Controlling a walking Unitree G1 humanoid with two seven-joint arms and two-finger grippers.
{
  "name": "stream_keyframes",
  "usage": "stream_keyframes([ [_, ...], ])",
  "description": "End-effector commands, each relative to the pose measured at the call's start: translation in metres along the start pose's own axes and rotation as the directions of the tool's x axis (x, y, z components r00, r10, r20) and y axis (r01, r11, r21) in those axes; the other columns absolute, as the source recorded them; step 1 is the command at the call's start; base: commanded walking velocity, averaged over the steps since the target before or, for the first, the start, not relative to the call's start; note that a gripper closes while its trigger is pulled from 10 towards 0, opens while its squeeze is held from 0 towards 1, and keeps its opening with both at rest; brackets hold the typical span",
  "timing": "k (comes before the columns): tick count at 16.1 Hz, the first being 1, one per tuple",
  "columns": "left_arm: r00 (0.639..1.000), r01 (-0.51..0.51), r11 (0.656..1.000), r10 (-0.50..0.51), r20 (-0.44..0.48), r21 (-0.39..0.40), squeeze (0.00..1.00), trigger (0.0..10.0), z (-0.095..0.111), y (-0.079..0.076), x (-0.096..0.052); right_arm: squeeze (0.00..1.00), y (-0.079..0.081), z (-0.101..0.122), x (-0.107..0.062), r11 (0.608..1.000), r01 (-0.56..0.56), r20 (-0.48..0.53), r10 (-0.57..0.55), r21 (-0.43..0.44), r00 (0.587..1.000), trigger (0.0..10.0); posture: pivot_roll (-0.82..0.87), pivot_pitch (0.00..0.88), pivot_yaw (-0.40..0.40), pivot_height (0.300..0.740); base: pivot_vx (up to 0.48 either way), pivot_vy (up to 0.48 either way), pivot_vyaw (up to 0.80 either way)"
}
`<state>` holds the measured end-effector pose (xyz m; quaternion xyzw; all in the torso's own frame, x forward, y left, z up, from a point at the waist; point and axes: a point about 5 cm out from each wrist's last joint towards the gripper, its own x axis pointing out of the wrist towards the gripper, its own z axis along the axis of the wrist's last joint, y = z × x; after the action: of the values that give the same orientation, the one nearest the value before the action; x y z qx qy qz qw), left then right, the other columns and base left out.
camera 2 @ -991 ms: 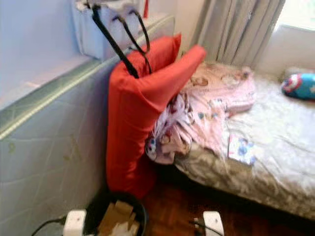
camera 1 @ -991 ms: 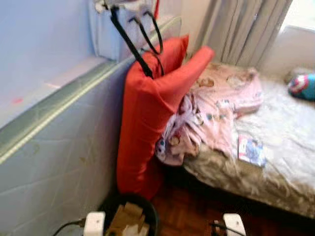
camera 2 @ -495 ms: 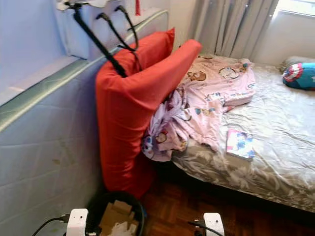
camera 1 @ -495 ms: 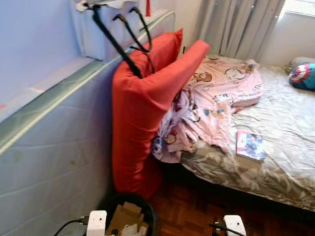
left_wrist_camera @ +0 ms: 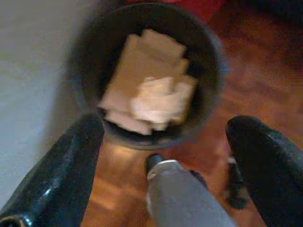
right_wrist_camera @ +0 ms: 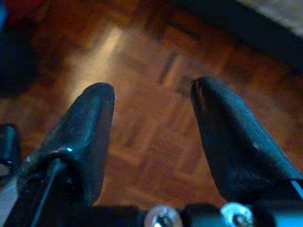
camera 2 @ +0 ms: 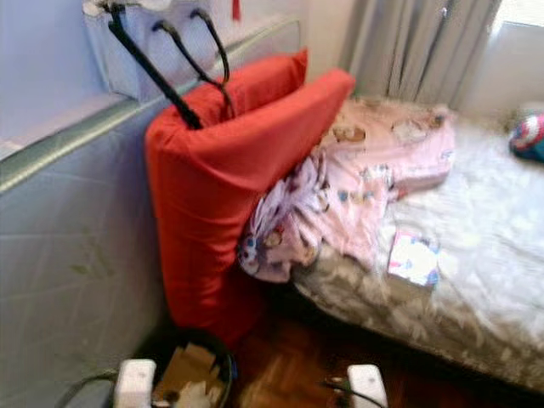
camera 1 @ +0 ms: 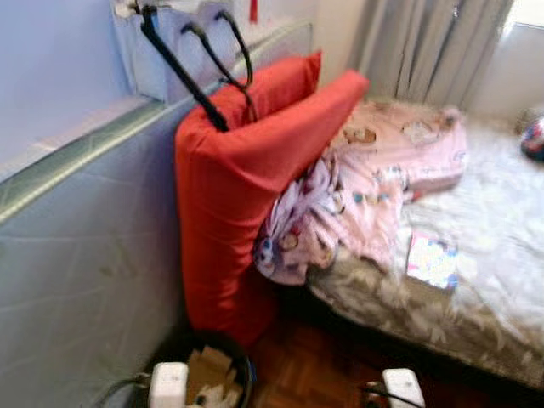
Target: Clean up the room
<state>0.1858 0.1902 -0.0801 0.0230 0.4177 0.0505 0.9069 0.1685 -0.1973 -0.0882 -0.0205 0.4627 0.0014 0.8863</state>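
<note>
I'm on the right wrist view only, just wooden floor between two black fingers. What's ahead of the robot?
Observer: A bed with a crumpled pink blanket and a small book lying on it.
Operator: Anything at the left side?
Observer: A big red cushion stands on end, wedged between the bed and a pale upright mattress.
Operator: Is there a bin nearby?
Observer: Yes, a dark round bin on the floor at the cushion's foot, holding cardboard pieces and crumpled paper.
Operator: Where is the left gripper?
Observer: The left gripper hangs above that bin, jaws open with nothing between them.
</note>
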Motion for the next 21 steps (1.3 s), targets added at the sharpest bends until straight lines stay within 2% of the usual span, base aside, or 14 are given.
stream_keyframes([
  [1, 1.0, -0.016, 1.0, 0.016, -0.013, 0.014, 0.0, 10.0, -0.004, 0.008, -0.001, 0.0, 0.004, 0.002, 0.001, 1.0, -0.009, 0.003, 0.009, 0.003, 1.0, 10.0, -0.03, 0.0, -0.077, 0.74, 0.0, -0.371, 0.0],
  [13, 1.0, -0.018, 1.0, 0.018, -0.02, 0.012, 0.0, 10.0, -0.006, 0.01, -0.002, 0.0, -0.007, -0.002, -0.001, 1.0, 0.004, -0.016, -0.004, -0.002, 1.0, 10.0, -0.03, 0.0, -0.067, 0.74, 0.0, -0.37, 0.0],
  [21, 0.999, -0.01, 1.0, 0.01, -0.034, 0.017, 0.0, 10.0, -0.009, 0.007, -0.002, 0.0, -0.007, -0.009, -0.003, 1.0, -0.002, -0.029, 0.001, -0.007, 1.0, 10.0, -0.04, 0.0, -0.059, 0.74, 0.0, -0.372, 0.0],
])
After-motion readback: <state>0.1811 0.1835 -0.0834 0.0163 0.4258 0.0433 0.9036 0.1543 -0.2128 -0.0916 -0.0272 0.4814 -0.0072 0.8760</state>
